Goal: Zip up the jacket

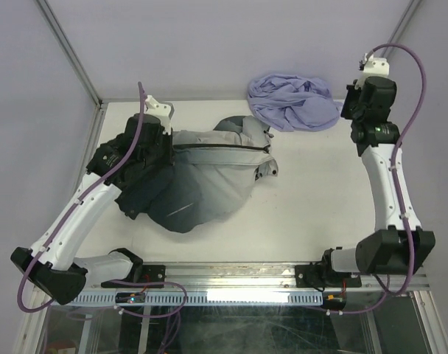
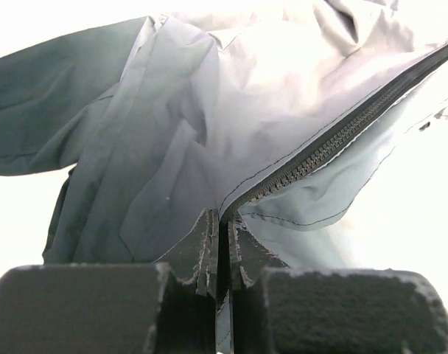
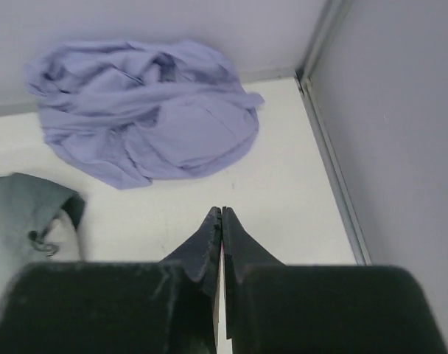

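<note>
From the top view, the jacket [image 1: 202, 184] lies crumpled on the left half of the desk [image 1: 320, 206]. Its zipper [image 1: 224, 147] shows as a dark line running left to right. The left end effector [image 1: 163, 146] sits over the left end of that line. Its fingers are hidden under the wrist, so its opening cannot be told from here. The right end effector [image 1: 354, 102] hangs near the far right corner, beside a purple garment [image 1: 294, 99] and well apart from the jacket.

In the left wrist view, the left end effector [image 2: 222, 251] is closed down to a thin gap. It pinches the jacket [image 2: 158, 147] at the near end of the zipper [image 2: 334, 140]. The fingers [image 2: 202, 254] cover that end, so the slider cannot be made out. The far cloth is washed out by glare.

In the right wrist view, the right end effector [image 3: 222, 236] has its fingers pressed together with nothing between them, above bare desk [image 3: 283, 184]. The purple garment [image 3: 143, 118] lies bunched ahead of it. Only a grey corner of the jacket [image 3: 25, 214] shows, cut off at the left edge.
</note>
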You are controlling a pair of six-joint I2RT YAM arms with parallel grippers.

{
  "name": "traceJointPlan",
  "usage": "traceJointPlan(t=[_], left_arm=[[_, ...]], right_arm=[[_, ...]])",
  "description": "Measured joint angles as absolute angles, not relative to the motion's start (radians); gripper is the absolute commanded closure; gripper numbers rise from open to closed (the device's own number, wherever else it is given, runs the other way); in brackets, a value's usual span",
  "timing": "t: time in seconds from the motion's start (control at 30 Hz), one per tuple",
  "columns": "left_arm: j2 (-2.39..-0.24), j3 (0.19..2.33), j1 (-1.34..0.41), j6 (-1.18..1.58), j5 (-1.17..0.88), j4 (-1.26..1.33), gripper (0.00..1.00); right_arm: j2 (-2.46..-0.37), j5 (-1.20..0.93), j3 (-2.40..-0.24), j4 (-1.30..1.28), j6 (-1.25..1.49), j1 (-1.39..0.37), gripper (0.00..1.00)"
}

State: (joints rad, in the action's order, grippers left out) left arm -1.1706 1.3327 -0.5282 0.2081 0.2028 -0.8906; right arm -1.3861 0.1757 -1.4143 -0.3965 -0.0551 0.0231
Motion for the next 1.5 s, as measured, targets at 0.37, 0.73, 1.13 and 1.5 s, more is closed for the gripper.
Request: traceJointPlan(t=[0.37, 0.73, 1.13, 1.5], left_arm=[[-1.151, 1.217, -0.528, 0.178, 0.202, -0.914, 0.49], [-1.206, 1.337, -0.528, 0.182, 0.072, -0.856, 0.23], [-1.776, 1.582, -0.669, 0.159, -0.144, -0.680, 0.18], [-2.048, 1.798, -0.695, 0.121, -0.178, -0.682, 0.57]], right_arm=[[-1.117, -0.191, -1.198, -0.412, 0.020, -0.089, 0.71], [-1.219, -0.371, -0.855, -0.242, 0.243, -0.207, 0.49], [-1.401, -0.447, -0.852, -0.015, 0.370, -0.205, 0.45], [-1.508, -0.505, -0.818, 0.124, 0.501, -0.181, 0.42]])
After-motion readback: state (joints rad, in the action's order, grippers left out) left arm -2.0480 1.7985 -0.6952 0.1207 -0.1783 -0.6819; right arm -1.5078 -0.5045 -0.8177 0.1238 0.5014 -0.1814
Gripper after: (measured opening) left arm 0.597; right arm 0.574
